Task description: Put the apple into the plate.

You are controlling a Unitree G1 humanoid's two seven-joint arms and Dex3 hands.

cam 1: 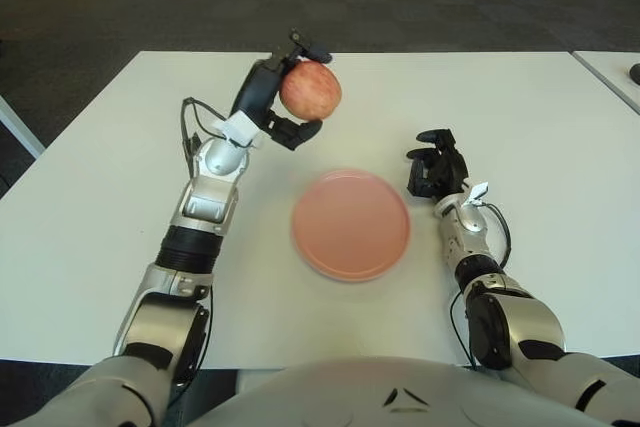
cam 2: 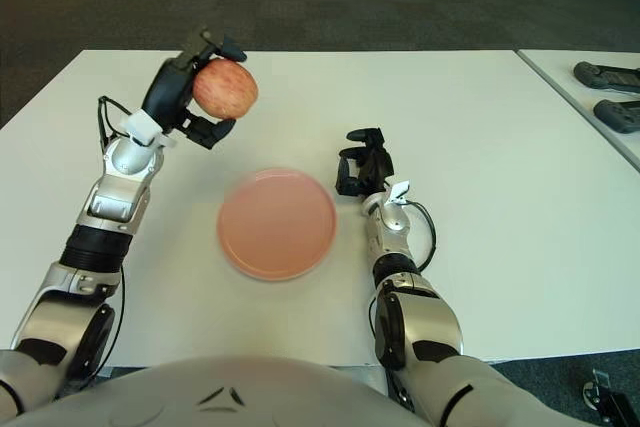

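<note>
The left hand (cam 1: 290, 97) is gripping the apple (cam 1: 310, 90) in curled fingers, holding it raised above the white table (cam 1: 90, 197), beyond the far-left edge of the plate (cam 1: 351, 224). The pink plate is lying nearer the robot and to the hand's right, empty. The right hand (cam 1: 432, 167) is showing just beside the plate's right edge, fingers curled and holding nothing. The apple's left side is hidden against the palm.
</note>
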